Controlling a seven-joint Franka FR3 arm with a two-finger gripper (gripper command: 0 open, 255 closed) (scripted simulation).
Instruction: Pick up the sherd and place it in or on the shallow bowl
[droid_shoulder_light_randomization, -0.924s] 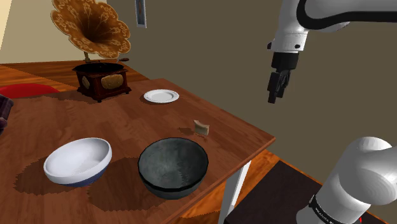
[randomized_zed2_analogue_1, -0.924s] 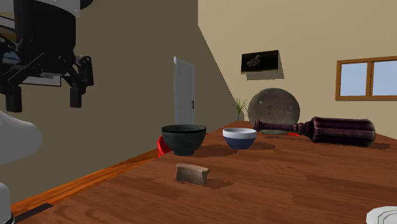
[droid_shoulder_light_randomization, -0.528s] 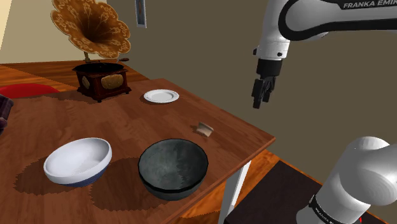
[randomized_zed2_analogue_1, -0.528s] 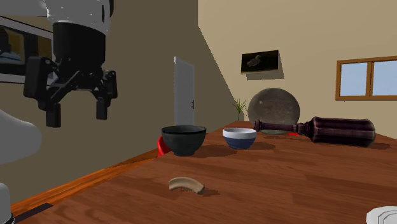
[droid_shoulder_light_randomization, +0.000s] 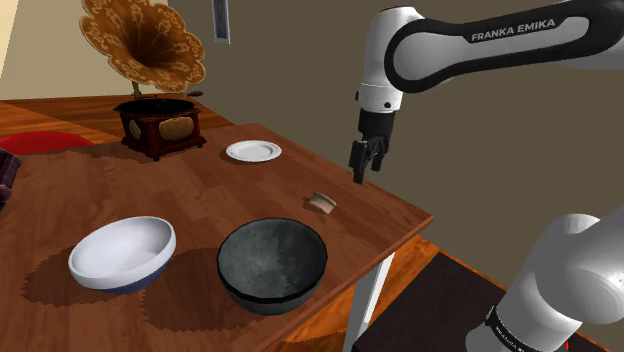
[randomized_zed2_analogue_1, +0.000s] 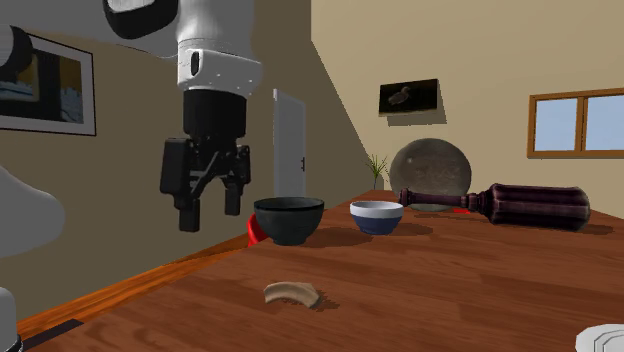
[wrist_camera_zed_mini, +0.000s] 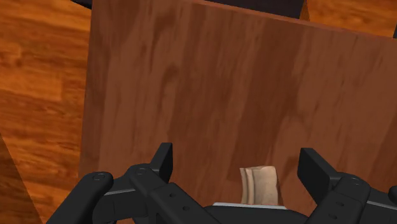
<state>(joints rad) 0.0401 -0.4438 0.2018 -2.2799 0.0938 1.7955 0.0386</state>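
Note:
The sherd (droid_shoulder_light_randomization: 321, 203), a small tan curved fragment, lies on the wooden table (droid_shoulder_light_randomization: 200, 190) near its right edge in the shoulder view. It also lies at the front of the second exterior view as the sherd (randomized_zed2_analogue_1: 291, 293), and in the wrist view the sherd (wrist_camera_zed_mini: 259, 185) sits just ahead of the hand, between the two fingers. My gripper (droid_shoulder_light_randomization: 360, 172) hangs open above the table, a little to the right of the sherd and clear of it. The gripper (randomized_zed2_analogue_1: 210, 212) and the gripper (wrist_camera_zed_mini: 238, 164) hold nothing. A shallow white bowl (droid_shoulder_light_randomization: 122, 252) with a blue underside sits at the front left.
A deeper dark bowl (droid_shoulder_light_randomization: 272, 262) stands between the white bowl and the sherd. A small white plate (droid_shoulder_light_randomization: 253, 151) and a gramophone (droid_shoulder_light_randomization: 150, 80) stand at the back. The table edge (droid_shoulder_light_randomization: 400, 235) drops off just right of the sherd.
The arm swung left and down toward the sherd, gripper still open. The sherd, standing on edge at first, tipped over and now lies flat.

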